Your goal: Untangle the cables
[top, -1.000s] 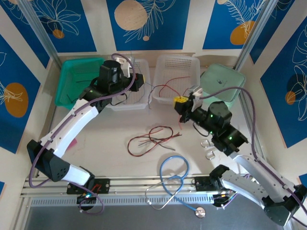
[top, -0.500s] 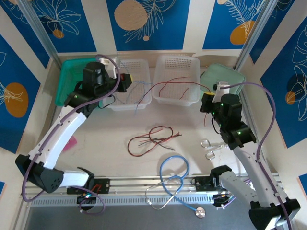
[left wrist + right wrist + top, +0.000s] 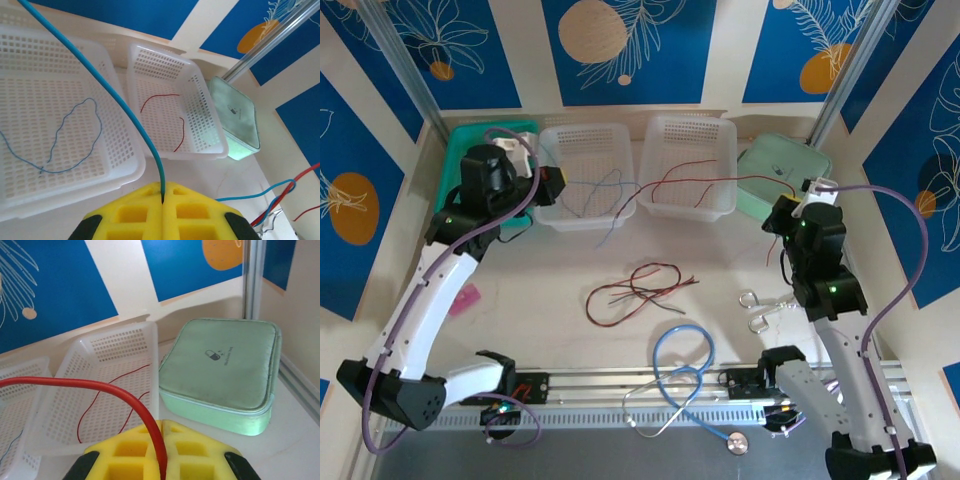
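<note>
Looking from above, left gripper point(image 3: 556, 184): we find it at the left edge of the left white basket point(image 3: 582, 222), pinched tight on the blue cable point(image 3: 610, 205).
Blue cable, top view: it leads from those fingers across that basket and hangs over its front rim.
Right gripper point(image 3: 788, 198), top view: clamped on the red cable point(image 3: 750, 180), just in front of the mint pouch point(image 3: 790, 160).
Red cable, top view: we follow it from the right gripper, raised across the right white basket point(image 3: 692, 208), to the gap between the two baskets.
Loose cables point(image 3: 640, 288): a red and black tangle at the middle of the table point(image 3: 540, 270), well apart from both grippers.
Nearby: a teal bin point(image 3: 460, 185) beside the left basket, and a stethoscope point(image 3: 682, 365) near the front edge.
Left wrist, pincer: the yellow pads point(image 3: 135, 215) press together, and the blue cable point(image 3: 125, 107) rises up-left from the seam.
Left wrist, baskets: we see a thin blue wire point(image 3: 75, 135) in the near basket and a red wire point(image 3: 179, 135) in the next one.
Right wrist, pincer: the yellow pads point(image 3: 125, 460) meet around the red cable point(image 3: 100, 386), which arcs away to the left.
Right wrist, background: the mint pouch point(image 3: 220, 365) lies beside a white basket point(image 3: 100, 347) that holds more red wire point(image 3: 112, 387).
</note>
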Tool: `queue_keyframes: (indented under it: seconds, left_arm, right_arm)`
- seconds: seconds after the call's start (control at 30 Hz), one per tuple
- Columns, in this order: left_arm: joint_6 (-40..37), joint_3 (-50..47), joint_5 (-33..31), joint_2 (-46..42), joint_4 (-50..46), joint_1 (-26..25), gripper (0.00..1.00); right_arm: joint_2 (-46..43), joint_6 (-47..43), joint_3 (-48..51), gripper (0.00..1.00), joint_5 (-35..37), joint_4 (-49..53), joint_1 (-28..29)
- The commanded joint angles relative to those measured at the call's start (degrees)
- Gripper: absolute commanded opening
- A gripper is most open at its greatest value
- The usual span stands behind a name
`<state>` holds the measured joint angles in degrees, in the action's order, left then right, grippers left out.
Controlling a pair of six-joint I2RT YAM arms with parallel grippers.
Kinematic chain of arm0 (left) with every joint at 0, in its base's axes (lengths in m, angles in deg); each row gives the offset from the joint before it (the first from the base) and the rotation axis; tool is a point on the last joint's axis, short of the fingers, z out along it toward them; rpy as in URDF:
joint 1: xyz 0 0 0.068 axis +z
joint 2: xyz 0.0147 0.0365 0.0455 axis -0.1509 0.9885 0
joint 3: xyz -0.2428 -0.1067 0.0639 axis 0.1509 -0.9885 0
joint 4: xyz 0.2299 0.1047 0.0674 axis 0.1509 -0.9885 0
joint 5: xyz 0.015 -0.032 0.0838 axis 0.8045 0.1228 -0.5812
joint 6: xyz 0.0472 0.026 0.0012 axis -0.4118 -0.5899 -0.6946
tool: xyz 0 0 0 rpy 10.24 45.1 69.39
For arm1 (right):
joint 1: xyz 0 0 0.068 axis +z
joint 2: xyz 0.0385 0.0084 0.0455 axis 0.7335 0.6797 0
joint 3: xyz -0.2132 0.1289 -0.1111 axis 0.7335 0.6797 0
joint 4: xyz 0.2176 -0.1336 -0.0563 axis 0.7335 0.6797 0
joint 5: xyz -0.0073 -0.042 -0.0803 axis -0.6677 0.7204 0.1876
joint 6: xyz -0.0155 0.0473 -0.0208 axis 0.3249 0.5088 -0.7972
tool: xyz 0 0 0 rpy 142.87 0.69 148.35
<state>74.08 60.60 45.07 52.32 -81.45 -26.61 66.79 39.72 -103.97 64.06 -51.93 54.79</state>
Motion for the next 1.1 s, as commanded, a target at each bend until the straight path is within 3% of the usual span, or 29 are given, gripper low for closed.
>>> queue_keyframes:
  seconds: [0.0,0.43,0.63,1.07]
  left_arm:
    - [-1.48,-1.0,0.01,-2.96,-2.18,2.14,0.0]
    - [0.25,-2.37,-0.44,-5.59,-2.58,5.68,0.0]
    - [8.9,-4.24,9.48,-4.98,5.18,5.48,0.0]
    - [9.56,5.16,3.98,5.18,18.26,5.45,0.0]
  right_arm:
    - [-1.83,1.09,-1.67,0.0,2.36,0.35,-1.93]
    - [-6.13,2.26,0.0,0.0,1.04,0.23,-8.2]
    - [-8.93,1.76,2.74,0.0,-6.45,-5.0,-8.67]
    - [-8.04,1.42,-2.17,0.0,-11.72,-4.31,-8.76]
